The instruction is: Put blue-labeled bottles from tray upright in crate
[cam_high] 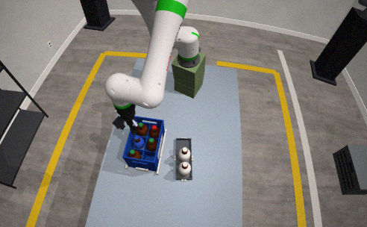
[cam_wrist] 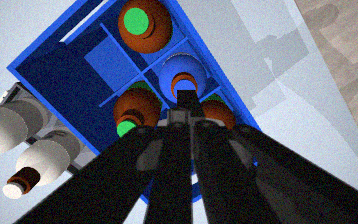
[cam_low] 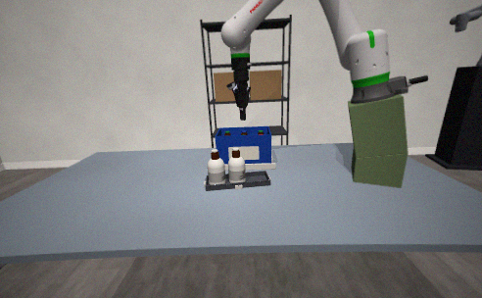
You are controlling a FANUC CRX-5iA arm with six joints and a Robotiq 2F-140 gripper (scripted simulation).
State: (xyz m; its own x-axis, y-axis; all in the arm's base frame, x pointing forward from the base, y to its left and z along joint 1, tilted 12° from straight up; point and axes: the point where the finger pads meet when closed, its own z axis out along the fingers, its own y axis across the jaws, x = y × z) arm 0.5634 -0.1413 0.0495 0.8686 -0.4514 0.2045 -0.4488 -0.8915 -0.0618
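The black two-finger pincer hangs above the blue plastic slotted crate, clear of the bottle tops in the exterior view. Its fingers are pressed together with nothing between them; in the wrist view the joined tips sit at frame centre, over the blue-labeled bottle.

That blue-labeled bottle stands upright in a middle slot of the crate, on the crate's left side in the top view. Brown bottles with green caps and one with a red cap fill four other slots. One slot, at the crate's lower right in the top view, holds no bottle.

The dark grey rectangular tray lies just right of the crate on the pale blue bench. Two white bottles with brown necks stand upright on it.
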